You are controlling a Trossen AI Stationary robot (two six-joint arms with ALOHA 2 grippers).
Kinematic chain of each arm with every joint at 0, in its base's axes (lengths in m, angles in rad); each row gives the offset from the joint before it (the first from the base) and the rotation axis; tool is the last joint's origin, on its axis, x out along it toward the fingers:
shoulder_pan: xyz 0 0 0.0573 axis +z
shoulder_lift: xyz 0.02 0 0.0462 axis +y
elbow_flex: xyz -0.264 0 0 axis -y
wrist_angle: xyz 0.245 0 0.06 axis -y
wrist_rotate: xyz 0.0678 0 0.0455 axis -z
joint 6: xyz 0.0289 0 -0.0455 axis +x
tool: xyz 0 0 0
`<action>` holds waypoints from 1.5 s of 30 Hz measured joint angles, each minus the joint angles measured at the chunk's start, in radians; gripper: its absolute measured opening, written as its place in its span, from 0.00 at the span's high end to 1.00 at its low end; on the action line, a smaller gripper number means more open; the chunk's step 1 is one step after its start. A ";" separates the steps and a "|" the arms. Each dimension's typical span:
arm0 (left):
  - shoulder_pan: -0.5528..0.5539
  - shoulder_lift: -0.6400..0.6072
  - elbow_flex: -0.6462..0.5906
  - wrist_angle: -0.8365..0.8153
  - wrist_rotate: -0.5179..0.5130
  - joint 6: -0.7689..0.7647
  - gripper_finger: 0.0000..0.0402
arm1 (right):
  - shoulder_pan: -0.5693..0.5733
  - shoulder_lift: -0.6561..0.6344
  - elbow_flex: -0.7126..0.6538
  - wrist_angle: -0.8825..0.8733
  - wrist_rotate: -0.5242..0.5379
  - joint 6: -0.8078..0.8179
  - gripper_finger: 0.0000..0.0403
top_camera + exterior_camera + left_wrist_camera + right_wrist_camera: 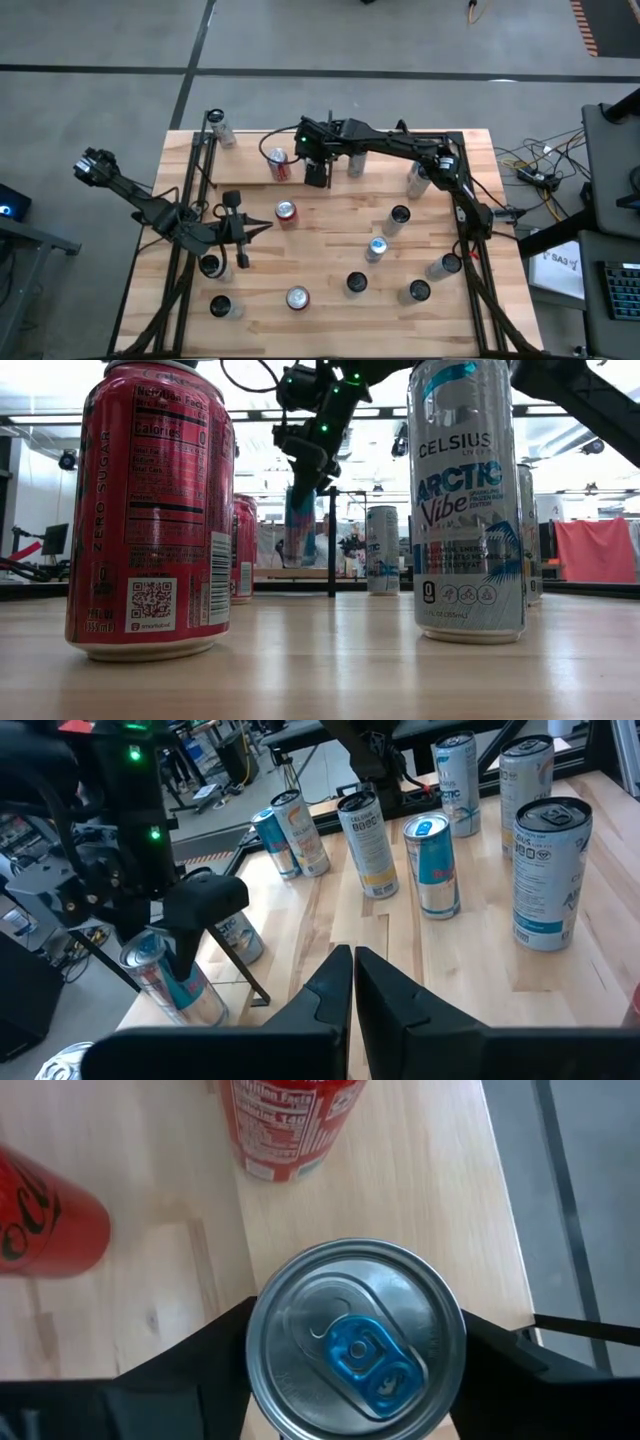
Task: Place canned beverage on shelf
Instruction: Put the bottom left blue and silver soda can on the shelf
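1. High view: we see the right gripper (317, 172) reaching to about 12 o'clock on the surface (330, 310), over the pale shelf (245, 172). A red can (279, 164) stands on the shelf just at its 9 o'clock side. The left gripper (240, 228) waits near 9 o'clock, fingers pressed together. Loose cans dot the surface from 3 to 6 o'clock. The held can itself is hidden here under the wrist.

2. Low view: we look level past a big red can (150, 510) and a Celsius can (467, 500). Here we can see a blue-and-pink can (300, 525) hanging upright under the right gripper (300, 470), its base at about shelf level; whether it touches we cannot tell.

3. Left wrist view: the left gripper (352, 982) shows its fingers touching, holding nothing. It adds a side look at the right arm above the held can (170, 980).

4. Right wrist view: only here do we see the grip. The right gripper (355, 1345) pinches a blue-tabbed can (356, 1345) from both sides, above the shelf panel (420, 1170), with the red can (290, 1125) near.

5. Our worry: releasing before the base sits flat could tip the can, and drift toward the red can could knock it over.
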 joint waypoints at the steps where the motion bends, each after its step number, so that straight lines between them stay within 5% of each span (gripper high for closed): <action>1: 0.000 0.000 0.000 0.000 0.000 0.000 1.00 | 0.000 0.000 0.000 0.000 0.000 -0.003 0.36; 8: 0.000 0.000 0.000 0.000 0.000 0.003 1.00 | 0.000 0.000 0.000 0.005 0.010 -0.022 0.27; 34: 0.000 0.000 -0.003 -0.006 0.000 0.035 1.00 | 0.042 -0.054 0.149 0.001 0.034 -0.018 0.27; 39: 0.005 -0.016 0.011 -0.004 -0.017 0.208 1.00 | 0.091 -0.081 0.149 -0.039 0.026 -0.020 0.32; 45: 0.064 -0.071 0.013 -0.003 -0.023 0.371 1.00 | 0.125 -0.068 0.142 -0.062 0.026 0.038 0.50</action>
